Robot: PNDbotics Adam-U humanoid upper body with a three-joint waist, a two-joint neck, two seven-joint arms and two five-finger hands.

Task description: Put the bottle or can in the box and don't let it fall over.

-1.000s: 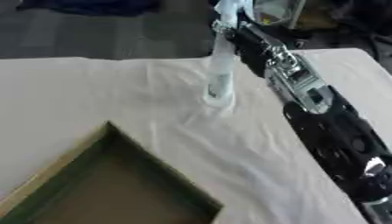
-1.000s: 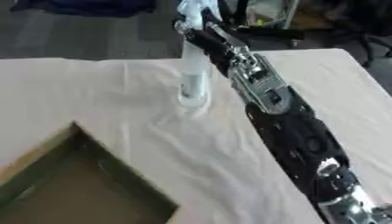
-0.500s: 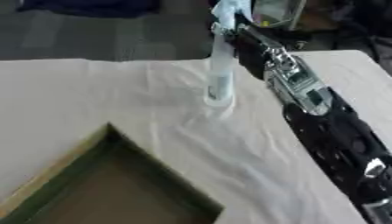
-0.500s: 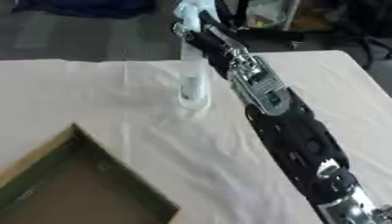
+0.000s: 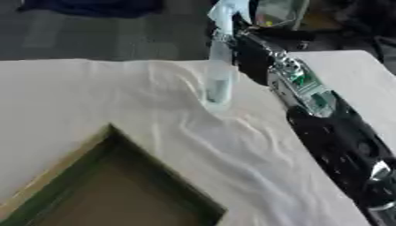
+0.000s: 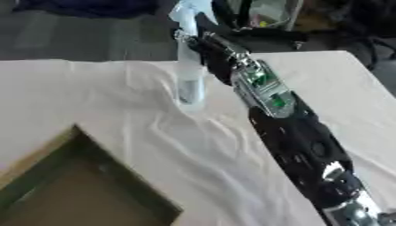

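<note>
so there's a tall clear plastic bottle (image 5: 219, 75) standing upright on the wrinkled white cloth near the far edge of the table, pale cap end up top, well apart from the open brown cardboard box with dark green rim (image 5: 93, 190) at the lower left

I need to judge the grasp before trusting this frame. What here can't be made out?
- Right hand: at the bottle's top in both views, too blurred to tell how the fingers sit.
- Bottle base: blends into the rumpled white cloth; contact unclear.
- Box: cut off by the lower and left edges; its inside is dark.
- Left hand: in neither view.
</note>
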